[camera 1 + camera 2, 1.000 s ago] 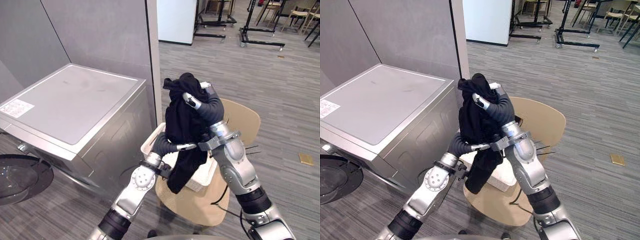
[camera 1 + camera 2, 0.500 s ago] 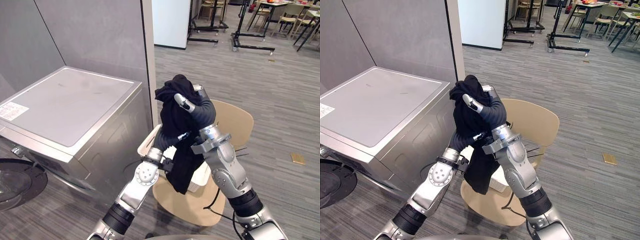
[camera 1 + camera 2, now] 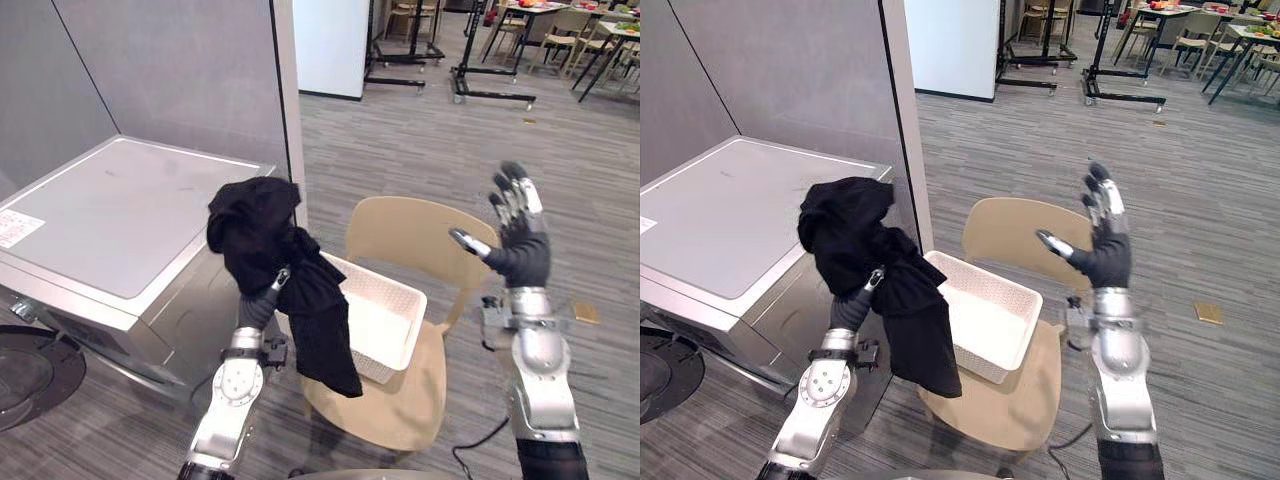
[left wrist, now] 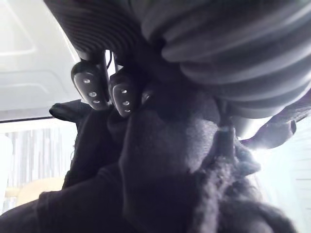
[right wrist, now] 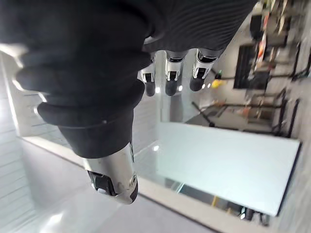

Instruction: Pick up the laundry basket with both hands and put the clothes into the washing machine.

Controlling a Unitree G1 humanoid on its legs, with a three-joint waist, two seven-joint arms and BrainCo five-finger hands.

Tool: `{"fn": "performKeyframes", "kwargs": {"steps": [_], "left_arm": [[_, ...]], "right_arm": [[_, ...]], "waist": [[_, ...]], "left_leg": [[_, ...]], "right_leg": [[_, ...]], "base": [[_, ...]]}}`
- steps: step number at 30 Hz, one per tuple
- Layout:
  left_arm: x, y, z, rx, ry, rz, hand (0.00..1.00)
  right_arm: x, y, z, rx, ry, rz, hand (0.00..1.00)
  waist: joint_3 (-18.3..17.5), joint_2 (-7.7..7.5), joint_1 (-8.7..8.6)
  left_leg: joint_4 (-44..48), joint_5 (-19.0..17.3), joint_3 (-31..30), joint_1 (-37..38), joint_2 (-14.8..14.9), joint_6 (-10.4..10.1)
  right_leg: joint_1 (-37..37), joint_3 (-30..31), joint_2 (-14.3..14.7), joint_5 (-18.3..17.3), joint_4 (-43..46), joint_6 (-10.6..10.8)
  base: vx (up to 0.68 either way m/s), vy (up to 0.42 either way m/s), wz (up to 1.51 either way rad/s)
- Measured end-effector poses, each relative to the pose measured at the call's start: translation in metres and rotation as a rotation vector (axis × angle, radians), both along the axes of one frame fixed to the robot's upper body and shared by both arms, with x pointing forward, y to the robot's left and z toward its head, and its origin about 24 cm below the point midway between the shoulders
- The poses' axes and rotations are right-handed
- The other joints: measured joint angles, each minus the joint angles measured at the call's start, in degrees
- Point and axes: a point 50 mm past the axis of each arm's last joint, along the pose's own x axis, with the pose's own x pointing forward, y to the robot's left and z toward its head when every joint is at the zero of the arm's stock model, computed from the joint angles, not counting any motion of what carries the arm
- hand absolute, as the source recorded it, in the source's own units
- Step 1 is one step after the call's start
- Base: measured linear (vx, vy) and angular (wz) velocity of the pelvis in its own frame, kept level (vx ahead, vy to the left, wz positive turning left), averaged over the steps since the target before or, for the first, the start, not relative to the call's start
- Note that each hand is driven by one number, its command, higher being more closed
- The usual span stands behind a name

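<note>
Right hand (image 3: 520, 255) let go of garment since half a sec back and swung out right. Now up in air, fingers spread, holding nothing. Left hand (image 3: 260, 308) carries black garment (image 3: 268, 250) alone, fingers curled into cloth, bundle hanging between washer (image 3: 130, 215) corner and basket (image 3: 385, 330). Handover looks done, loading next. Basket sits on chair (image 3: 410, 235), seems empty. Door (image 3: 30, 365) open low at left. In way: washer's front corner, and dangling tail could snag.

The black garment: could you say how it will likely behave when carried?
Probably floppy: the black garment drapes over the left hand and hangs below it. Likely light, as one hand holds it up. The loose tail may swing.
</note>
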Motion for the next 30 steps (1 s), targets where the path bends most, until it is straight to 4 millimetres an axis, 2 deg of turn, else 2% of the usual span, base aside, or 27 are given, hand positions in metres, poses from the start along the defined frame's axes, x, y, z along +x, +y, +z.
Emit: {"fn": "performKeyframes", "kwargs": {"steps": [3, 4, 6, 7, 8, 10, 12, 14, 17, 19, 21, 23, 24, 25, 26, 27, 28, 29, 30], "left_arm": [[-0.012, 0.007, -0.011, -0.052, 0.058, 0.027, 1.0], [-0.018, 0.01, -0.017, -0.079, 0.089, 0.039, 1.0], [-0.024, 0.014, -0.022, -0.103, 0.115, 0.052, 1.0], [-0.028, 0.017, -0.025, -0.131, 0.134, 0.068, 1.0], [-0.03, 0.018, -0.027, -0.138, 0.142, 0.073, 1.0], [-0.035, 0.022, -0.031, -0.161, 0.164, 0.082, 1.0], [-0.039, 0.023, -0.034, -0.17, 0.181, 0.09, 1.0], [-0.041, 0.023, -0.035, -0.174, 0.188, 0.094, 1.0], [-0.047, 0.02, -0.038, -0.196, 0.202, 0.107, 1.0], [-0.047, 0.019, -0.035, -0.202, 0.192, 0.108, 1.0], [-0.046, 0.02, -0.025, -0.202, 0.15, 0.107, 1.0], [-0.044, 0.02, -0.019, -0.201, 0.121, 0.103, 1.0], [-0.041, 0.02, -0.013, -0.2, 0.093, 0.098, 1.0], [-0.038, 0.018, -0.007, -0.199, 0.064, 0.085, 1.0], [-0.036, 0.016, -0.004, -0.2, 0.052, 0.077, 1.0], [-0.032, 0.013, 0.0, -0.208, 0.029, 0.07, 1.0], [-0.028, 0.011, 0.001, -0.203, 0.021, 0.057, 1.0], [-0.026, 0.008, 0.003, -0.203, 0.013, 0.047, 1.0], [-0.025, 0.008, 0.004, -0.208, 0.004, 0.057, 1.0]], "right_arm": [[-0.014, -0.023, -0.046, 0.075, 0.188, -0.145, 0.0], [-0.026, -0.037, -0.078, 0.128, 0.326, -0.228, 0.0], [-0.044, -0.05, -0.112, 0.183, 0.473, -0.322, 0.0], [-0.067, -0.063, -0.145, 0.257, 0.619, -0.412, 0.0], [-0.077, -0.067, -0.158, 0.284, 0.678, -0.446, 0.0], [-0.118, -0.074, -0.201, 0.385, 0.886, -0.573, 0.0], [-0.142, -0.071, -0.219, 0.441, 0.99, -0.63, 0.0], [-0.162, -0.063, -0.232, 0.481, 1.072, -0.653, 0.0], [-0.173, -0.05, -0.244, 0.535, 1.138, -0.635, 0.0], [-0.172, -0.044, -0.246, 0.546, 1.15, -0.618, 0.0], [-0.168, -0.034, -0.251, 0.552, 1.182, -0.571, 0.0], [-0.156, -0.026, -0.252, 0.548, 1.178, -0.524, 0.0], [-0.142, -0.02, -0.251, 0.539, 1.163, -0.479, 0.0], [-0.129, -0.016, -0.249, 0.525, 1.149, -0.444, 0.0], [-0.125, -0.014, -0.248, 0.52, 1.144, -0.431, 0.0], [-0.114, -0.009, -0.247, 0.513, 1.131, -0.398, 0.0], [-0.109, -0.005, -0.246, 0.508, 1.129, -0.378, 0.0], [-0.111, -0.002, -0.248, 0.5, 1.148, -0.365, 0.0], [-0.11, 0.0, -0.248, 0.487, 1.154, -0.353, 0.0]], "waist": [[-0.08, -0.13, -0.72], [-0.08, -0.11, -1.11], [-0.09, -0.07, -1.2], [-0.1, -0.05, -1.21], [-0.11, -0.05, -1.2], [-0.15, 0.14, -1.19], [-0.26, 0.46, -1.33], [-0.32, 0.56, -1.29], [-0.11, 0.4, -1.2], [0.17, 0.23, -1.14], [0.73, -0.03, -0.31], [1.7, -0.46, 0.76], [3.23, -0.79, 1.28], [4.25, -0.57, 1.8], [4.93, -0.68, 1.88], [6.3, -0.52, 1.97], [7.03, -0.89, 1.74], [6.96, -1.72, 2.03], [6.91, -2.97, 2.26]], "left_leg": [[0.0, -0.08, 0.0, -0.04, 0.01, 0.07], [-0.01, -0.14, -0.01, -0.16, 0.03, 0.13], [-0.01, -0.3, 0.0, -0.26, 0.05, 0.05], [0.01, -0.73, 0.01, -0.3, 0.05, -0.16], [0.01, -0.87, 0.03, -0.29, 0.04, -0.33], [0.01, -0.98, 0.05, -0.56, 0.02, -0.31], [0.02, -0.99, 0.14, -0.74, 0.08, -0.3], [0.05, -1.09, 0.47, -0.35, 0.28, -0.16], [0.03, -1.79, 1.86, 0.18, 0.57, 0.13], [0.04, -1.86, 2.17, 0.34, 0.59, 0.2], [0.5, -1.89, 3.79, 0.15, 0.7, 0.26], [2.9, -3.17, 5.15, -1.47, 0.9, 0.68], [6.87, -5.01, 5.47, -4.15, 1.22, 0.83], [11.0, -6.67, 5.27, -7.38, 1.7, 0.95], [12.29, -7.03, 4.94, -8.64, 1.92, 1.21], [13.24, -7.09, 4.08, -10.22, 2.57, 1.48], [13.92, -7.06, 3.32, -11.17, 2.65, 1.51], [15.11, -7.07, 1.46, -12.31, 2.16, 1.49], [15.98, -7.01, 0.02, -13.07, 1.47, 1.39]], "right_leg": [[-0.01, -0.01, -0.08, -0.11, -0.23, -0.12], [-0.09, -0.02, -0.17, -0.11, -0.3, -0.11], [-0.13, -0.01, -0.25, -0.09, -0.41, -0.08], [-0.13, 0.02, -0.33, -0.05, -0.45, 0.01], [-0.1, 0.07, -0.37, 0.03, -0.42, 0.13], [-0.09, 0.12, -0.51, 0.1, -0.35, 0.25], [-0.32, 0.2, -0.51, 0.15, -0.14, 0.32], [-0.26, 0.46, -0.5, 0.09, 0.34, 0.21], [-0.12, 1.53, -0.36, -0.54, 0.91, 0.59], [-0.28, 1.66, -0.42, -0.84, 1.49, 0.81], [-1.52, 2.42, -0.52, -1.12, 2.89, 0.96], [-3.12, 3.34, -0.62, -1.12, 4.17, 0.98], [-4.68, 3.46, -0.86, -1.39, 5.72, 1.24], [-6.81, 3.28, -1.1, -2.39, 7.98, 2.16], [-7.67, 3.14, -1.22, -3.05, 9.05, 3.08], [-9.92, 3.02, -1.08, -5.91, 13.97, 2.89], [-11.39, 2.82, -1.41, -8.8, 21.05, 0.69], [-10.56, 2.87, -1.98, -12.69, 26.38, 0.92], [-9.13, 2.79, -2.27, -13.79, 24.46, 1.69]], "base": [[0.0, 0.0, 0.0], [0.0, 0.0, 0.0], [0.0, 0.0, 0.0], [0.0, 0.0, 0.0], [0.0, 0.0, 0.0], [0.0, 0.0, 0.0], [0.0, 0.0, 0.0], [0.02, 0.0, -0.08], [-0.03, -0.002, -0.2], [-0.02, 0.009, -0.08], [-0.03, 0.019, -0.18], [-0.06, 0.016, -0.3], [-0.1, -0.001, -0.12], [-0.11, -0.006, 0.05], [-0.1, -0.012, 0.33], [-0.06, -0.037, 0.57], [-0.02, -0.083, 0.97], [0.07, -0.12, 1.03], [0.09, -0.119, 0.88]]}}
